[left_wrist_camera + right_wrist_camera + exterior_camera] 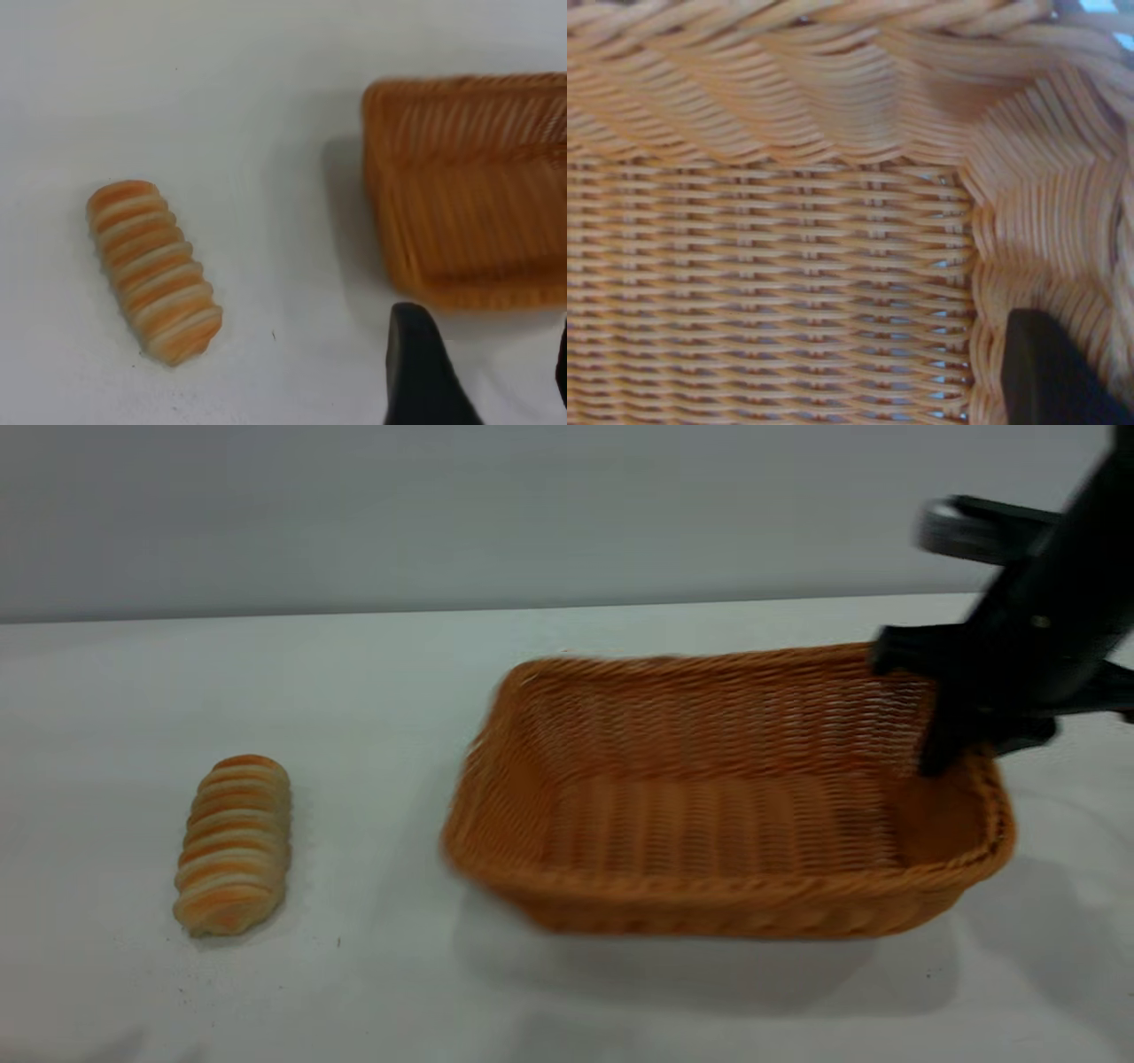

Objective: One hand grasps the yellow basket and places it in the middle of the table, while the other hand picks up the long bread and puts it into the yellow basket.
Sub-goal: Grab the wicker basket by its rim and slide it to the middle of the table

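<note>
Plain white table (620,1001) here, my right gripper (952,726) at frame right pinching the yellow basket (709,815) by its far corner rim to drag it centerward, long bread (234,845) waiting lower left, left gripper's (478,372) jaws spread.

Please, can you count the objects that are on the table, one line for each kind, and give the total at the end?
Woven baskets: 1, the yellow basket, with the right hand at its right rim.
Bread rolls: 1, the long bread, lying apart to the left of the basket.
Total: 2 objects on the table.
</note>
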Controlling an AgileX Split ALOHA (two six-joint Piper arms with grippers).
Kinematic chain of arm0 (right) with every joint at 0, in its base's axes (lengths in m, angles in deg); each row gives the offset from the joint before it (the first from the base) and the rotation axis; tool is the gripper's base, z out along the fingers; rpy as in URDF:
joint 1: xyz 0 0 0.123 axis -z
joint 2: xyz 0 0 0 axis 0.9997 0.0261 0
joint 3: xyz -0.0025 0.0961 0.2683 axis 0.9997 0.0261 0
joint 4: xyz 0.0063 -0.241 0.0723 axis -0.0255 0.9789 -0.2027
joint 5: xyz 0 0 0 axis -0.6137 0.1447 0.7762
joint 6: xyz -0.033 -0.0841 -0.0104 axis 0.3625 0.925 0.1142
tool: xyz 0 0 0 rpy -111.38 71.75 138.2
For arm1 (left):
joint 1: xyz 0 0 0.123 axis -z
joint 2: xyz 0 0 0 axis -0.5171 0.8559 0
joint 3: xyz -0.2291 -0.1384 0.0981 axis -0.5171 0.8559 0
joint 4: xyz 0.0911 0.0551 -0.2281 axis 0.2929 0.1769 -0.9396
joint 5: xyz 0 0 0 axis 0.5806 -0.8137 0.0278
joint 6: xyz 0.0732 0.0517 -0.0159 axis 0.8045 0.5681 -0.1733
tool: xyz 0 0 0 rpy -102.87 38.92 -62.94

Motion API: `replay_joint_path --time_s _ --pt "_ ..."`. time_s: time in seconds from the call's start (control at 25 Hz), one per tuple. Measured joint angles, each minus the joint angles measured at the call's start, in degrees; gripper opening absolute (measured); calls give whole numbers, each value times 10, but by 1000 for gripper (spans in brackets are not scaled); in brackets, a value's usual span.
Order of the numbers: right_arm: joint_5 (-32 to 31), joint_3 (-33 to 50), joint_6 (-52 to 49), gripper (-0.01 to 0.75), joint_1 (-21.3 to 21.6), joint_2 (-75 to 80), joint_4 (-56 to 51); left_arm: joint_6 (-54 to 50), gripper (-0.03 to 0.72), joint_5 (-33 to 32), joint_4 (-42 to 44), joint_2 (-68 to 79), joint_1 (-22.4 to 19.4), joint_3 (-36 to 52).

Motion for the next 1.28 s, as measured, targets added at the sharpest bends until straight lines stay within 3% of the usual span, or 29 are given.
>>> replay_joint_path --time_s 0.28,0.68,0.8,1.04,1.12,1.28 --pt "17 -11 62 89 -64 3 -72 0 424 0 0 0 0 0" --pt "74 -11 66 99 -65 47 -106 0 424 0 0 0 0 0" --pt "89 -11 84 203 -65 51 -105 0 424 -3 0 0 0 0" --pt "102 -12 123 624 -65 51 -105 0 424 -2 9 18 0 0" --pt "96 -12 143 682 -65 47 -105 1 424 4 12 46 0 0" --pt "81 -12 190 670 -65 20 -104 -1 424 35 10 134 0 0"
